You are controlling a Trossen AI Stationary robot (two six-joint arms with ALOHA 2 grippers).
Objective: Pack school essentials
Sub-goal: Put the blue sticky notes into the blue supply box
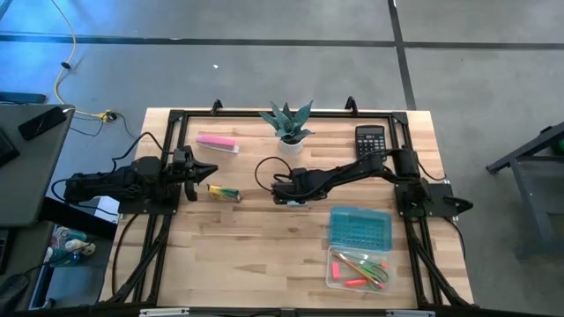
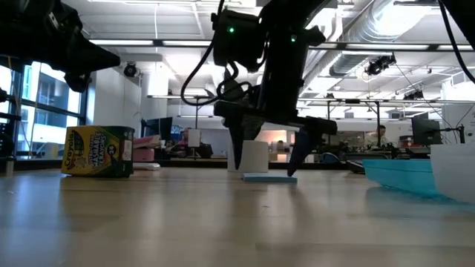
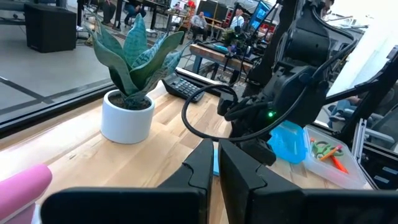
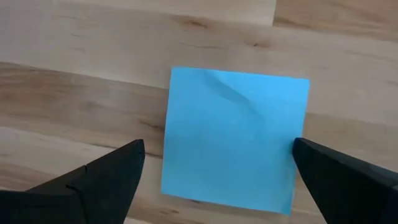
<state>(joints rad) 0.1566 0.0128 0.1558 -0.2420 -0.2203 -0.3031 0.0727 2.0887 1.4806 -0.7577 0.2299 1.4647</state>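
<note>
Since the light blue square notepad (image 4: 234, 140) lies flat near the middle of the desk (image 1: 264, 255), I've got the right gripper (image 4: 217, 168) hanging straight over it, fingers spread as wide as they go, one on each side of the pad and gripping nothing yet. That straddle is so it can drop and pinch the edges, I reckon. Clear case (image 1: 359, 269) with the green-handled scissors (image 3: 321, 148) and orange-red pens (image 1: 357, 282) sits toward the desk's front right corner, its teal lid (image 1: 359, 228) just behind it. Left gripper (image 3: 214, 163) waits near the left edge, pinched shut and empty, beside the crayon box (image 2: 98, 150).
</note>
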